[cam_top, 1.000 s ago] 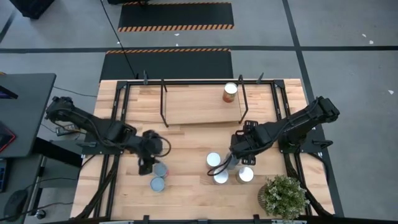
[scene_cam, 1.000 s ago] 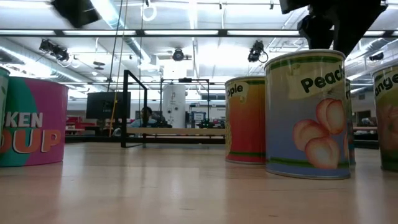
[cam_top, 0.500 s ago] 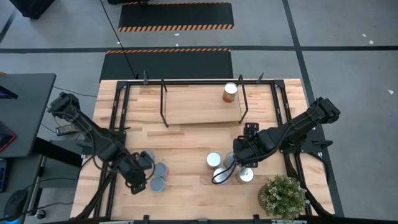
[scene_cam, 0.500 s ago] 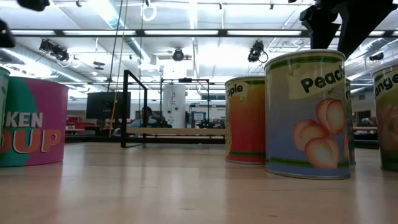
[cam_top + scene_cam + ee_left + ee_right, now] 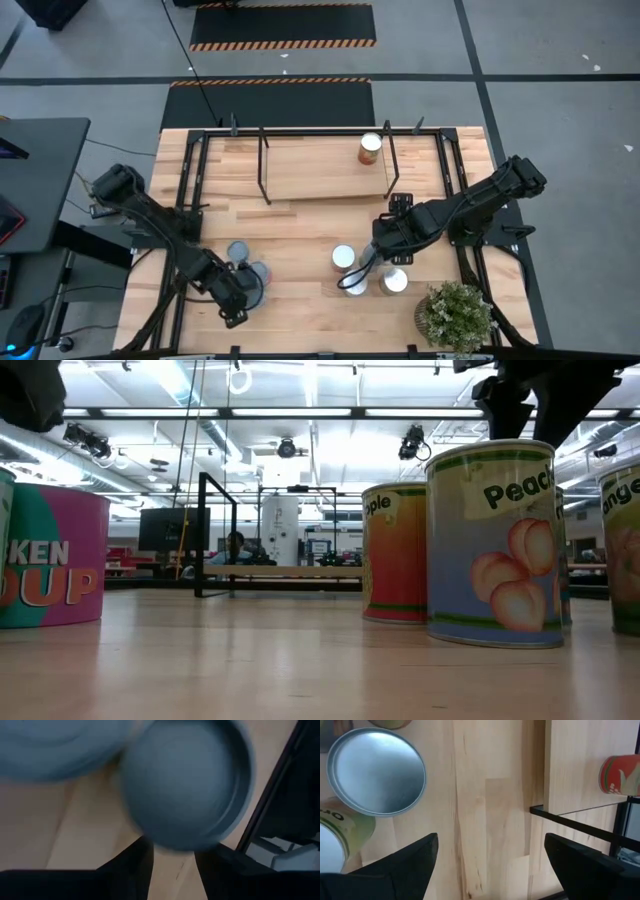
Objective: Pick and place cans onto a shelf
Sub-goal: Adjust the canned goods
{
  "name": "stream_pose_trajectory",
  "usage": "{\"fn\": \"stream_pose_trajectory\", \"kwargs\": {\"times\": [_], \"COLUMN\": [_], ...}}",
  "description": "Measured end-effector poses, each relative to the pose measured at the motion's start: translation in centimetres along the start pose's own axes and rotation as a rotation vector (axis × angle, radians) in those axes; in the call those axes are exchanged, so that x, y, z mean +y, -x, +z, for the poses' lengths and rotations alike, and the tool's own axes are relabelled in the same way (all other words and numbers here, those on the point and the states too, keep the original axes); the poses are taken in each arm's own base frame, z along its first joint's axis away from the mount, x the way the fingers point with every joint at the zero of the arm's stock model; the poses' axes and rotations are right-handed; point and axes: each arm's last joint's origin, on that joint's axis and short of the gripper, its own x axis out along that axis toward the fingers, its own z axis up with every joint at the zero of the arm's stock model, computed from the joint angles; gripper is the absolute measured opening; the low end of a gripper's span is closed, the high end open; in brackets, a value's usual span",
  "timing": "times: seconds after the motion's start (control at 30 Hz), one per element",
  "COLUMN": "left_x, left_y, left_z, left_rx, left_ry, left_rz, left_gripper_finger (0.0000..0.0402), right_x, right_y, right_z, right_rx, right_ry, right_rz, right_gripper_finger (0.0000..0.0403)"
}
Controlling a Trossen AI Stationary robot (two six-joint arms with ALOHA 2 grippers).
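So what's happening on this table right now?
Two arms are sorting cans onto a shelf, where one can already stands. The left tool hangs low over the front-left cans, one of them right in front of its fingers, nothing visibly gripped. The right tool is open above the table amid the front-right cans, beside the potted plant, holding nothing.

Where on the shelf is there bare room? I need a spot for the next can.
The shelf is bare except for one can at its right end. The table is crowded beside the potted plant.
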Motion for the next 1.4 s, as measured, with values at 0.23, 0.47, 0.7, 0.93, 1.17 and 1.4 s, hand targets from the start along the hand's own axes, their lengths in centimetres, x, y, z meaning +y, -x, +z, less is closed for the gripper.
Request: {"fn": "stream_pose_trajectory", "kwargs": {"times": [0.23, 0.47, 0.7, 0.93, 1.17, 1.4], "left_x": [-0.2, -0.5, -0.4, -0.3, -0.2, -0.1], "left_y": [-1.8, -2.9, -2.9, -3.2, -3.0, -2.8], "left_z": [1.6, 3.0, 3.9, 5.3, 5.8, 6.3], "left_rx": [-0.118, -0.232, -0.320, -0.391, -0.495, -0.463], "left_ry": [-0.034, -0.085, -0.137, -0.097, -0.105, -0.132], "left_rz": [0.005, -0.011, 0.010, -0.006, 0.034, 0.008], "left_gripper_finger": [0.0144, 0.0144, 0.0144, 0.0144, 0.0144, 0.0144], "right_x": [0.0, 0.3, 0.4, 0.9, 0.9, 1.0], "right_y": [0.0, 0.0, 0.0, 0.2, 0.7, 2.8], "right_z": [0.1, 0.5, 0.7, 0.8, 1.1, 1.7], "right_rx": [-0.006, -0.045, -0.062, -0.094, -0.115, -0.197], "right_ry": [0.030, 0.018, -0.008, 0.011, -0.013, -0.026], "right_rz": [0.004, 0.042, 0.054, 0.068, 0.079, 0.103], "right_gripper_finger": [0.0373, 0.0373, 0.0373, 0.0373, 0.0373, 0.0373]}}
